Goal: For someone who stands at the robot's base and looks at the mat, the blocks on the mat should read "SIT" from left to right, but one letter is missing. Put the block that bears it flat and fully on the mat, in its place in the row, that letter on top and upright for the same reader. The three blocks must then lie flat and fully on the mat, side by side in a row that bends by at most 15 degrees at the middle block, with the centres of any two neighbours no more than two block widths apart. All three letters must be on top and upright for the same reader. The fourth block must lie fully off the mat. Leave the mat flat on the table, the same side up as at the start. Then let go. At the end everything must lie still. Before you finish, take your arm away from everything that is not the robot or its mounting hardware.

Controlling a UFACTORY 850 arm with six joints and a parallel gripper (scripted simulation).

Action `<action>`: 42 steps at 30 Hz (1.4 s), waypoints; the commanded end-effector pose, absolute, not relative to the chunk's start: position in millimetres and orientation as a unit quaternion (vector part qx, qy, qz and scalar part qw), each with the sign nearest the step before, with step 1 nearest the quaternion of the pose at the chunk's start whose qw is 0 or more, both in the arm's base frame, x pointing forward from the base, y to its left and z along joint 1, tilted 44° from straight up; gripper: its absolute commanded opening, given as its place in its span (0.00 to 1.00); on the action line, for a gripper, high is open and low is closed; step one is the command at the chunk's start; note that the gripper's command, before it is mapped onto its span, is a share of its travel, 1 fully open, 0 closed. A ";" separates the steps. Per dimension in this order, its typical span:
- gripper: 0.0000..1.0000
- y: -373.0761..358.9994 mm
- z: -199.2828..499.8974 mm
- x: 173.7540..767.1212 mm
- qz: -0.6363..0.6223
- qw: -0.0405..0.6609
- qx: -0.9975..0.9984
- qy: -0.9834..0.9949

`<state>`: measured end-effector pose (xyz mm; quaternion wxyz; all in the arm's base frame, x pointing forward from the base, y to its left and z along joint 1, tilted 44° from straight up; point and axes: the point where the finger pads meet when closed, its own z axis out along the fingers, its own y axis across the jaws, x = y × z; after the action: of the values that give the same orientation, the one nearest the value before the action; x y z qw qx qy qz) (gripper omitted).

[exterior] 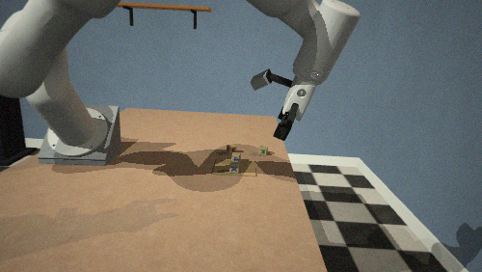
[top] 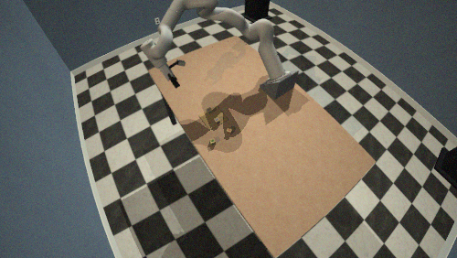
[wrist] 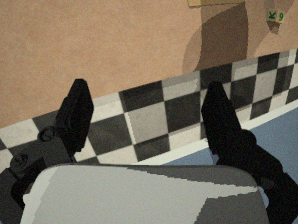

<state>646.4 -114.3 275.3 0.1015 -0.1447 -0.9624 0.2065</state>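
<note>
Plainly, the green-marked block [exterior: 263, 150] sits off the mat [exterior: 249, 169], mid-frame in the exterior view; its letter is readable as K in the wrist view. Upper right, the gripper [exterior: 284, 126] hangs wide open, empty, just inside the worktop [exterior: 145, 227] edge.

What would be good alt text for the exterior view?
The robot's open, empty claw hangs above the table's far edge, beside a small mat with two blue-lettered blocks. A green-lettered block sits off the mat.
</note>
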 end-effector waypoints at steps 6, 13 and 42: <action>1.00 -45.0 184.6 672.6 0.177 0.122 -0.252 -0.944; 1.00 1.3 124.1 676.2 0.164 0.139 -0.320 -0.923; 1.00 117.0 -31.8 649.2 0.158 0.193 -0.487 -0.837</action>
<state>648.6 115.4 -31.2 0.1920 -0.4861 -0.8378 0.1580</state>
